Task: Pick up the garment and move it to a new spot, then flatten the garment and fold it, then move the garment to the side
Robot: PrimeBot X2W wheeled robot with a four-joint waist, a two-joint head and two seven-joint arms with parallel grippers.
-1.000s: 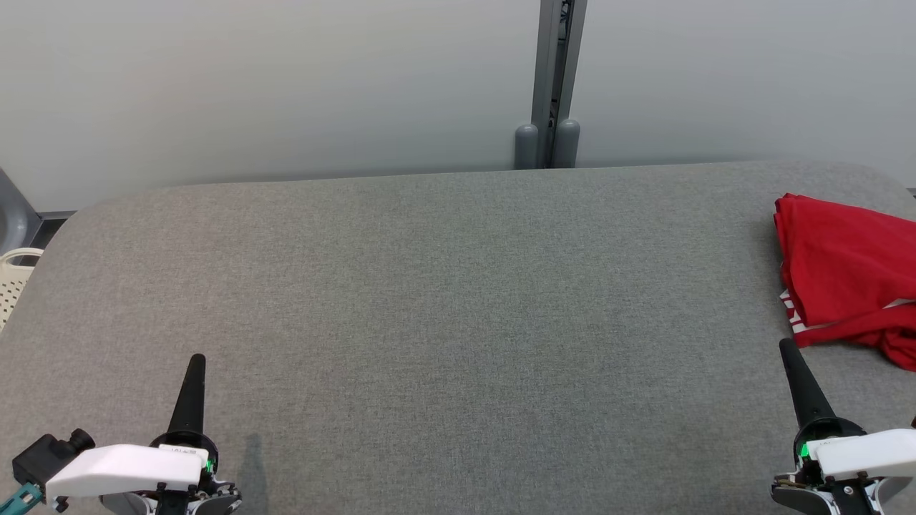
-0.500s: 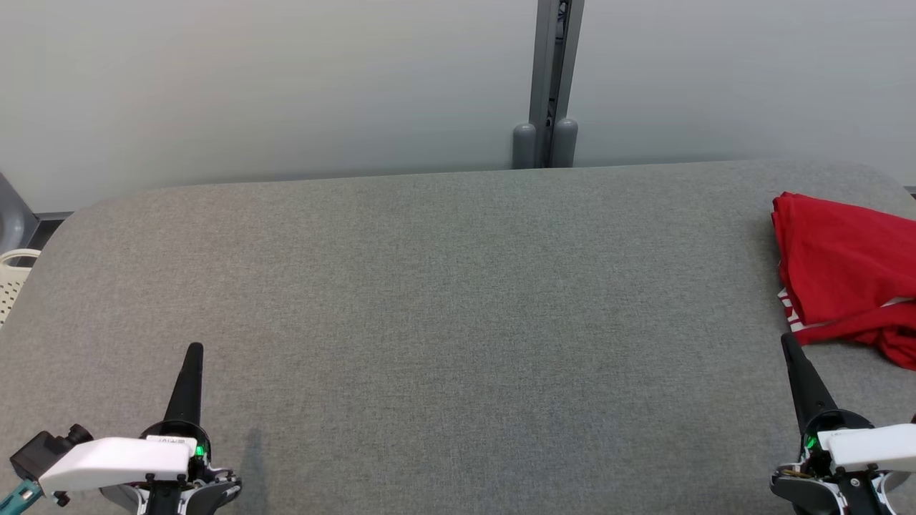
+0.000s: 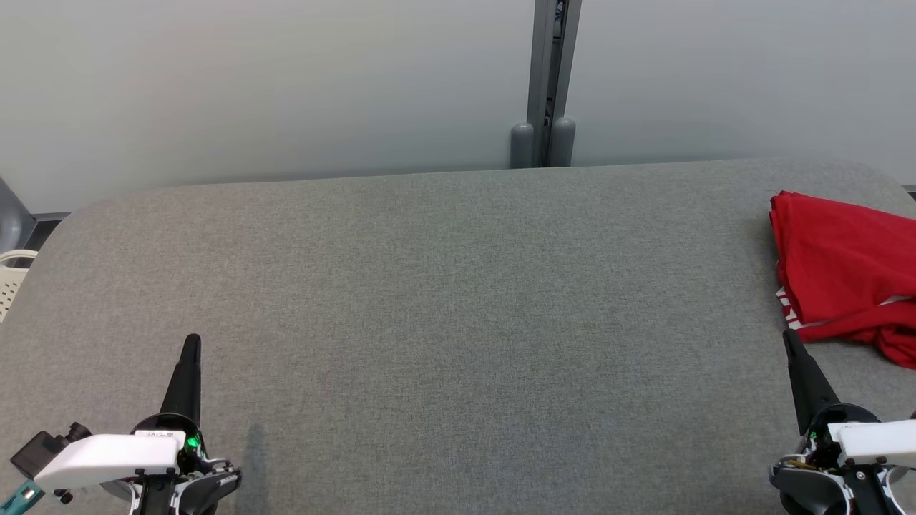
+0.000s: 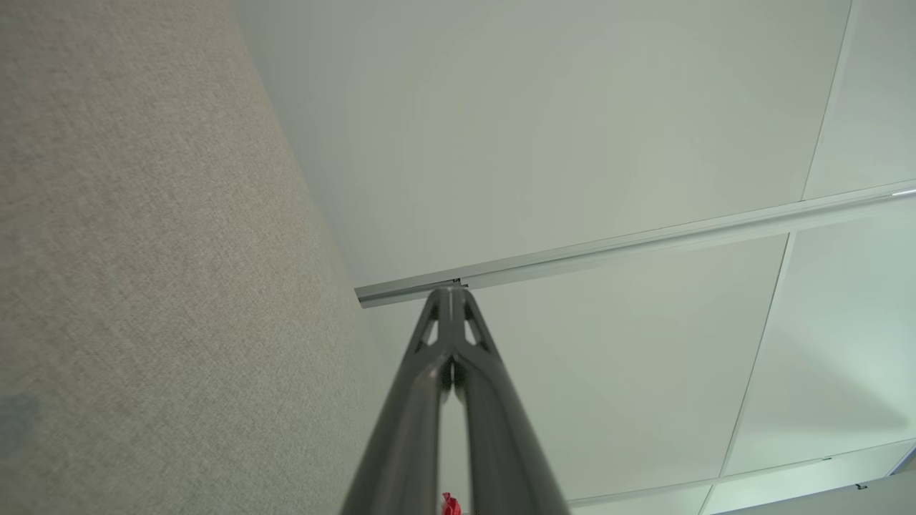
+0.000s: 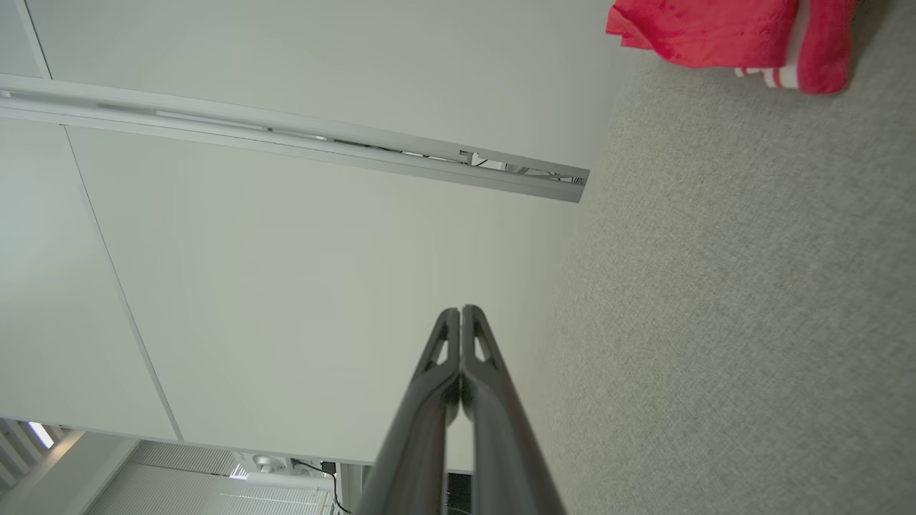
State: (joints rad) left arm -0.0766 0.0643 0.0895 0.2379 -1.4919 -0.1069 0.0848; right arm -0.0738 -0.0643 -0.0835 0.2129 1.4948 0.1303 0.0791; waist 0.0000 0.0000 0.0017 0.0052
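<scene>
The garment (image 3: 844, 265), red cloth with a strip of white-striped trim, lies bunched on the grey tabletop (image 3: 458, 286) at the right edge of the head view, about mid-height, cut off by the frame. In the right wrist view it sits in the upper right corner (image 5: 708, 32), on the same grey fabric.

At the left edge of the head view, mid-height, a pale perforated basket (image 3: 8, 282) pokes in beside the tabletop. What it holds cannot be told.

The right hand (image 3: 788, 336) rises from the lower right corner of the head view, its dark fingers pressed together into one spike that leans slightly left. Its tip comes close under the garment's lower left edge. The right wrist view shows the hand (image 5: 460, 311) with its tips meeting, nothing between them, and clear of the red cloth. The left hand (image 3: 190, 343) stands in the lower left, pointing up the frame, likewise pinched to a single point. In the left wrist view (image 4: 449, 292) its fingers touch at the tip and grip nothing. Both wrists carry white housings with a small green light.

The tabletop is covered in grey woven cloth with rounded far corners. Behind it runs a plain pale wall (image 3: 286, 86), split at upper centre by a grey upright post (image 3: 549, 71).
</scene>
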